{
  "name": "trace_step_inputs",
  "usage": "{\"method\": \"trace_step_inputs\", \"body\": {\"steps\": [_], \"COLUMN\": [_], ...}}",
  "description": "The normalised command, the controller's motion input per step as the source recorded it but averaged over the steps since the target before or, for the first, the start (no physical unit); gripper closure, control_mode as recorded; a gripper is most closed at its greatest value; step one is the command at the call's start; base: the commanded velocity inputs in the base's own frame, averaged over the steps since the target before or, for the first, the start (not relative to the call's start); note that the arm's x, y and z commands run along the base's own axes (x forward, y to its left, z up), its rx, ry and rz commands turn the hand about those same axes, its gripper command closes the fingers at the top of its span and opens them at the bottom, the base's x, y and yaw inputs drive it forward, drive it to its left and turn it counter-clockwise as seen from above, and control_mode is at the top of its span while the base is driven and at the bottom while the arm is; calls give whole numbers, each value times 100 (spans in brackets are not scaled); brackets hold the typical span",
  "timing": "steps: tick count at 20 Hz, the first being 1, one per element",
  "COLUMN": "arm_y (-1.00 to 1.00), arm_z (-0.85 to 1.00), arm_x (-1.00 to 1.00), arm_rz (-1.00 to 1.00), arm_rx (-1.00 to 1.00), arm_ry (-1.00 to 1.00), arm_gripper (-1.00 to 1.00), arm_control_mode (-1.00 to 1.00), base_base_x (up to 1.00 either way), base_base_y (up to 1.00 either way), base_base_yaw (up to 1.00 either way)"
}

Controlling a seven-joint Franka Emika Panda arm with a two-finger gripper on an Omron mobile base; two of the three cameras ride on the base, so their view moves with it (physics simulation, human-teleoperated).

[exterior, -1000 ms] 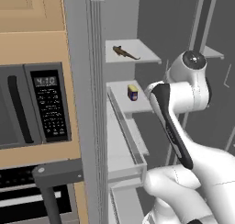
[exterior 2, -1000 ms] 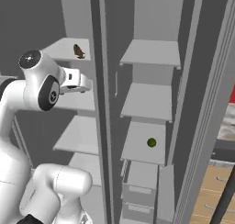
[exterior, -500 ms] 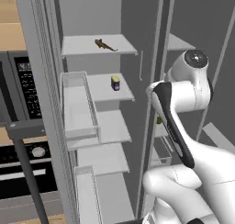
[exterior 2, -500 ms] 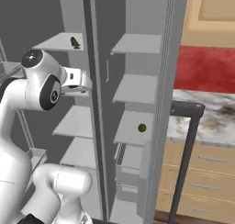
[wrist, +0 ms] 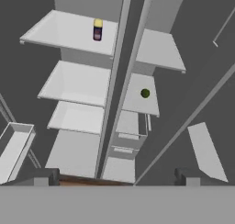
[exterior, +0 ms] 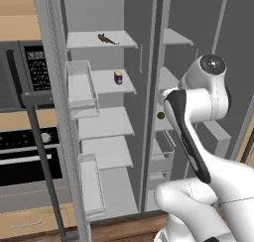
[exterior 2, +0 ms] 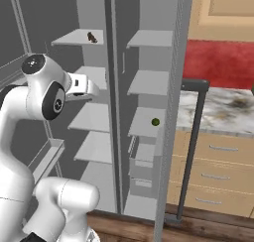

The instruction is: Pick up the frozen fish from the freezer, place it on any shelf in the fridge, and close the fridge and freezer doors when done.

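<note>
frozen fish (exterior 2: pixel 92 36) too small to make out, oven (exterior: pixel 22 151) cut by left edge

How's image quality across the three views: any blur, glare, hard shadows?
Left base view: flat even light, no glare, frozen fish small but crisp. Right base view: same flat shading, soft edges. Hand view: wide-angle splay of the shelves, can slightly soft.

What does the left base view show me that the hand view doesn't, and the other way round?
Left base view: the fish lying on the top shelf of the wider compartment, plus the oven beside the open door. Hand view: the gripper, its tips wide apart with nothing between them. Both: the can on the second shelf of the wider compartment, and the green ball on a shelf of the narrower compartment.
</note>
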Motion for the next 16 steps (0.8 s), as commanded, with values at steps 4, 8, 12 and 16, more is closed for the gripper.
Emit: {"method": "trace_step_inputs", "body": {"steps": [4,8,12,16], "arm_y": [0,0,0,0], "arm_z": [0,0,0,0], "arm_x": [0,0,0,0], "arm_rz": [0,0,0,0], "arm_rx": [0,0,0,0], "arm_ry": [0,0,0,0], "arm_gripper": [-100,-100,-100,-100], "arm_control_mode": [100,100,100,100], "base_base_x": [-1,-26,-42,-32], "base_base_y": [9,0,0,0], "base_base_yaw": [0,0,0,0]}}
